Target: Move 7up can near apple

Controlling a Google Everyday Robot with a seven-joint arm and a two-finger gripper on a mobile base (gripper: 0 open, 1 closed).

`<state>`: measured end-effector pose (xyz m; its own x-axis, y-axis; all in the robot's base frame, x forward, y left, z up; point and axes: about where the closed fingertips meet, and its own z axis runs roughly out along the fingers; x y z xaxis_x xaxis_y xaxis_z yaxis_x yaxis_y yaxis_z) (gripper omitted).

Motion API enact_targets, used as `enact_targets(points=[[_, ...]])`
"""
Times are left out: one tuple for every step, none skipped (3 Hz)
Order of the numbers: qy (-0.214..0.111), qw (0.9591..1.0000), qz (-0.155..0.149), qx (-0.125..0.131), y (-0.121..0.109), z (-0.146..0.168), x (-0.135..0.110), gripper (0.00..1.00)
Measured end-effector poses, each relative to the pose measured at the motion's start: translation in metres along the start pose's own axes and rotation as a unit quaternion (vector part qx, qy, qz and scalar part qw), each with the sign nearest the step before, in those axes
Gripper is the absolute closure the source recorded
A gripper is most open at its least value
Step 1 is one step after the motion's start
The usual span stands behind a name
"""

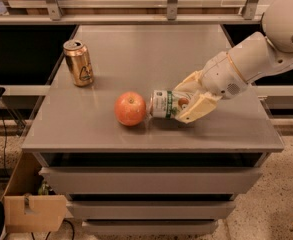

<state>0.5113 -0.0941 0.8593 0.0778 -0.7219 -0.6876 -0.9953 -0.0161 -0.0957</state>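
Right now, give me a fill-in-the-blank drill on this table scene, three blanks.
1. The white-silver 7up can with a green band lies on its ___, beside the round red-orange apple.
2. The cream end effector, over the grey table on the camera's right, is opening at the ___ can.
3. The gold-bronze cylindrical can stands ___ near the table's far left corner.

Missing words: side; 7up; upright.
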Motion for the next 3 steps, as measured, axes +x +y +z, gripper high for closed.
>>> enact_targets(points=[[-0.002,1.0000,0.001,-0.003,0.0008,0.0011,0.0013,0.12],[-0.005,0.9999,0.001,-0.011,-0.0003,0.0029,0.0041,0.00],[-0.001,1.0000,0.002,-0.006,-0.0025,-0.0009,0.0050,0.00]])
